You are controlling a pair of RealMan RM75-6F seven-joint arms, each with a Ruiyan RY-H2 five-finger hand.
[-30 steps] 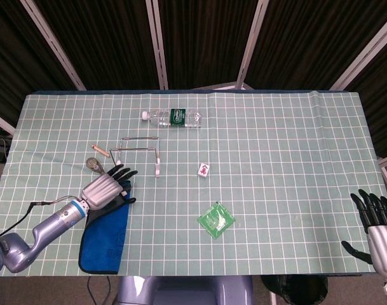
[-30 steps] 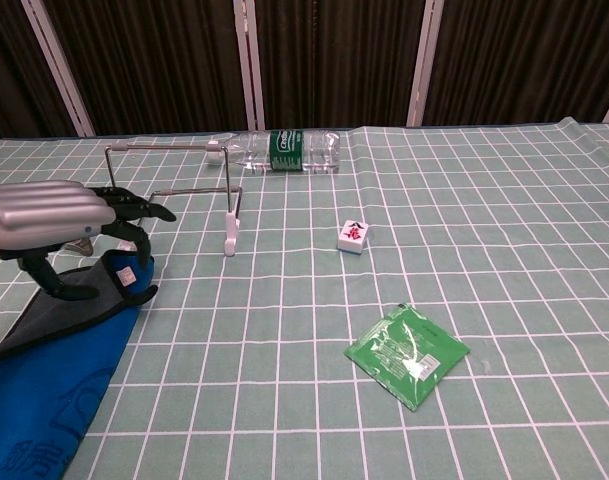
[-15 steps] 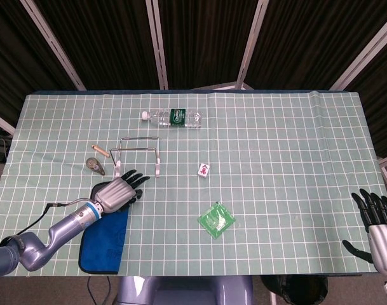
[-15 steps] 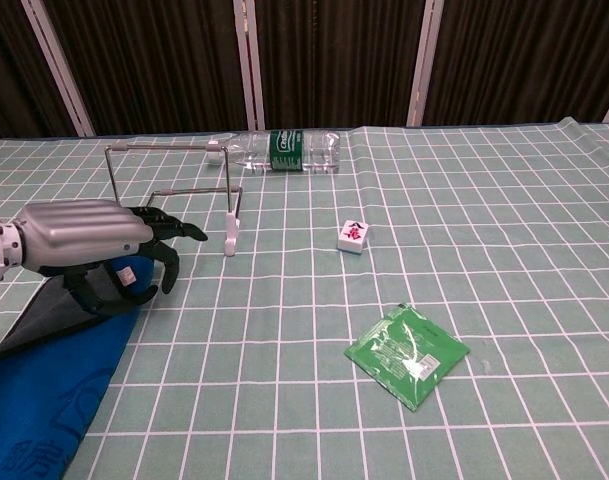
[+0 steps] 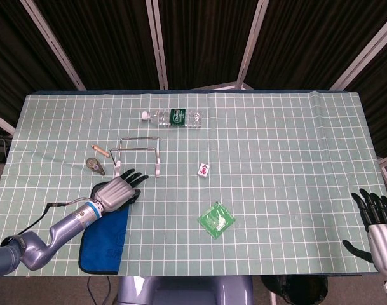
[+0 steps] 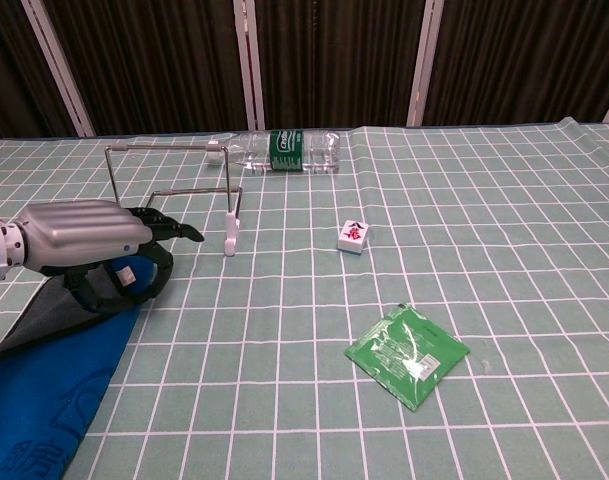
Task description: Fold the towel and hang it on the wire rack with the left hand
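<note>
Our left hand (image 5: pixel 117 190) sits at the far end of the blue towel (image 5: pixel 105 240), fingers (image 6: pixel 156 262) curled down onto the cloth; we cannot tell whether they actually grip it. The towel lies flat, running back under the hand and forearm toward us. The wire rack (image 5: pixel 140 152) stands just beyond the fingertips, bare. Our right hand (image 5: pixel 375 219) rests well off to the right, fingers spread and holding nothing.

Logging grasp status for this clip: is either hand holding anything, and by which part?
The left hand seems to pinch the blue towel at its far end; the right hand holds nothing.
</note>
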